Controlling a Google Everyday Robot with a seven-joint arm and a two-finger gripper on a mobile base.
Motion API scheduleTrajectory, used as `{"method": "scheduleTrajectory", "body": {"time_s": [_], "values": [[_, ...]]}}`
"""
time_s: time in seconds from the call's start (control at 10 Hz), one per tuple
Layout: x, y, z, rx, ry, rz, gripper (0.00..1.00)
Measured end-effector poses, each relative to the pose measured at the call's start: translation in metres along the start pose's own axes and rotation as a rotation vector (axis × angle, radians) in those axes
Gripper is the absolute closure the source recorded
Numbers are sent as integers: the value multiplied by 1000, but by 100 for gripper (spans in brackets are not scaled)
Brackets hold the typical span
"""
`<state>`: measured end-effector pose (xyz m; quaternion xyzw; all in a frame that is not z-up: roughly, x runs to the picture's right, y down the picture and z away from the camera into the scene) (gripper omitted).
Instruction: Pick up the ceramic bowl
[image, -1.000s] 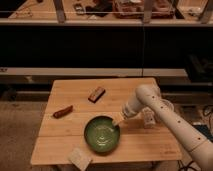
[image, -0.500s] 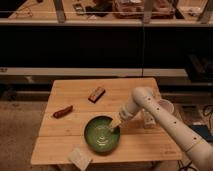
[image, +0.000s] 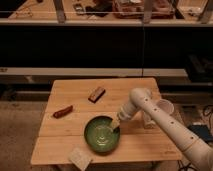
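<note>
Now the gripper meets the ceramic bowl's right rim.

Single camera view: I look down from above and in front of the wooden counter, facing the dark shelving behind it, far enough back to take in the whole top. My arm enters from the lower right, its claw at the right rim of the ceramic bowl.
</note>
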<state>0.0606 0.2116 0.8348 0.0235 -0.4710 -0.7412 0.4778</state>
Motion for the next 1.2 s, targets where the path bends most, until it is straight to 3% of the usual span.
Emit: {"method": "scheduleTrajectory", "body": {"time_s": [0.2, 0.4, 0.5, 0.7, 1.1, 1.2], "values": [[0, 1, 2, -1, -6, 1, 96], [2, -1, 3, 6, -16, 12, 97], [5, -6, -1, 26, -15, 31, 97], [15, -32, -32, 138, -4, 87, 97], [25, -70, -97, 309, -9, 172, 97], [30, -73, -110, 335, 7, 201, 97]]}}
